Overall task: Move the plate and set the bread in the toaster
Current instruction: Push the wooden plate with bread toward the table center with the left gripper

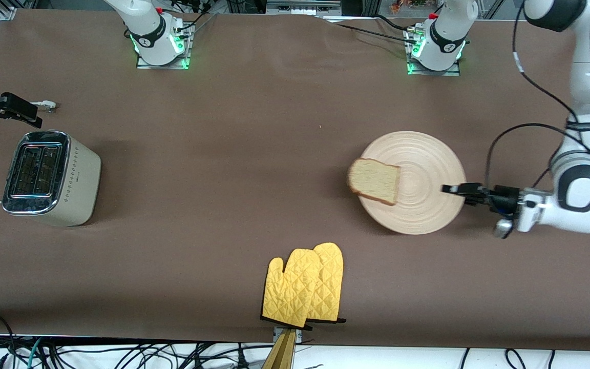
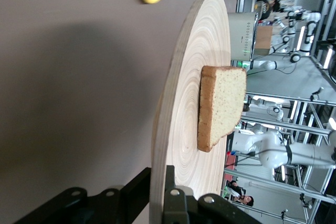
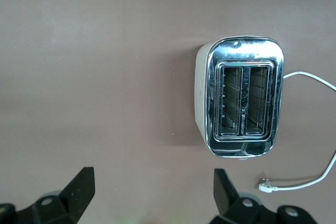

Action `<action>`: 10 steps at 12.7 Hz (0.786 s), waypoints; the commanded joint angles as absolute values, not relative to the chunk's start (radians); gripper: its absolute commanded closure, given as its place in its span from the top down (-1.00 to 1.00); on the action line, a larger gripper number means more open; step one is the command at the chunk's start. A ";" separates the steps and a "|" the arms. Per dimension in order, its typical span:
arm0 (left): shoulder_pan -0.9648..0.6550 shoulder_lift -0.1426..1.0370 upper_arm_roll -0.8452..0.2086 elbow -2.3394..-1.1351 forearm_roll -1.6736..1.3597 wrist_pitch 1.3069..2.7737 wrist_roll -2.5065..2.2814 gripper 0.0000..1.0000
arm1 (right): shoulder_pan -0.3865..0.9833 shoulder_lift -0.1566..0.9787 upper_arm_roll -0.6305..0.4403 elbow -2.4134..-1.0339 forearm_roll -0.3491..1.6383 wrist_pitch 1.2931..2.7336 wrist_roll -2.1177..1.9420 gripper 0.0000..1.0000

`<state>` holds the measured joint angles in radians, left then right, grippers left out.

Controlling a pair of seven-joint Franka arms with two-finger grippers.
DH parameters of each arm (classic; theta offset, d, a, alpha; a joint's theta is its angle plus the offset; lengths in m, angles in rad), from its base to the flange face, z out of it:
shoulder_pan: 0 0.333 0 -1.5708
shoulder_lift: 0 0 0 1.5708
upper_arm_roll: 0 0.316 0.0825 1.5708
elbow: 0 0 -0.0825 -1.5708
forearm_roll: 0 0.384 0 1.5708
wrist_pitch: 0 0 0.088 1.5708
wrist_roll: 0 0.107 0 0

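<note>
Plate first: you see a round, pale wooden disc with turned ring grooves, its rim clamped between the left gripper's fingers at the left arm's end. Speckled bread, squarish with a darker crust, lies on it, overhanging the rim toward the toaster. That cream, chrome-topped toaster stands well apart, both slots bare, your right gripper spread wide over it. Quilted yellow mitts lie nearer the camera; brown cloth between stays bare.
</note>
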<state>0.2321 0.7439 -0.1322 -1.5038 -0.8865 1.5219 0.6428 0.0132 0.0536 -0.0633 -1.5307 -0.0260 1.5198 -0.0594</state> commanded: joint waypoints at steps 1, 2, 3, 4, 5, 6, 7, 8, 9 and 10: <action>0.030 0.649 -0.110 -1.595 -1.023 1.690 0.563 -1.00 | 0.003 0.054 -0.058 -1.526 -0.040 1.520 -0.048 1.00; -0.051 0.658 -0.109 -1.614 -1.120 1.780 0.561 -1.00 | -0.001 0.054 -0.058 -1.526 -0.040 1.522 -0.048 1.00; -0.133 0.684 -0.110 -1.617 -1.231 1.863 0.569 -1.00 | -0.002 0.054 -0.058 -1.526 -0.040 1.525 -0.048 1.00; -0.211 0.715 -0.109 -1.614 -1.321 1.935 0.577 -1.00 | -0.003 0.054 -0.058 -1.526 -0.040 1.526 -0.048 1.00; -0.271 0.747 -0.109 -1.597 -1.371 2.003 0.578 -1.00 | -0.003 0.055 -0.058 -1.526 -0.040 1.525 -0.048 1.00; -0.319 0.779 -0.109 -1.576 -1.402 2.081 0.583 -1.00 | -0.003 0.054 -0.058 -1.526 -0.040 1.525 -0.046 1.00; -0.363 0.816 -0.109 -1.547 -1.422 2.133 0.584 -1.00 | -0.003 0.054 -0.058 -1.526 -0.040 1.526 -0.046 1.00; -0.398 0.846 -0.104 -1.523 -1.451 2.164 0.591 -1.00 | -0.003 0.055 -0.058 -1.526 -0.040 1.526 -0.046 1.00; -0.419 0.874 -0.101 -1.505 -1.471 2.193 0.594 -1.00 | -0.003 0.061 -0.058 -1.526 -0.038 1.526 -0.046 1.00; -0.429 0.894 -0.095 -1.484 -1.473 2.200 0.606 -1.00 | -0.003 0.063 -0.058 -1.528 -0.037 1.526 -0.045 1.00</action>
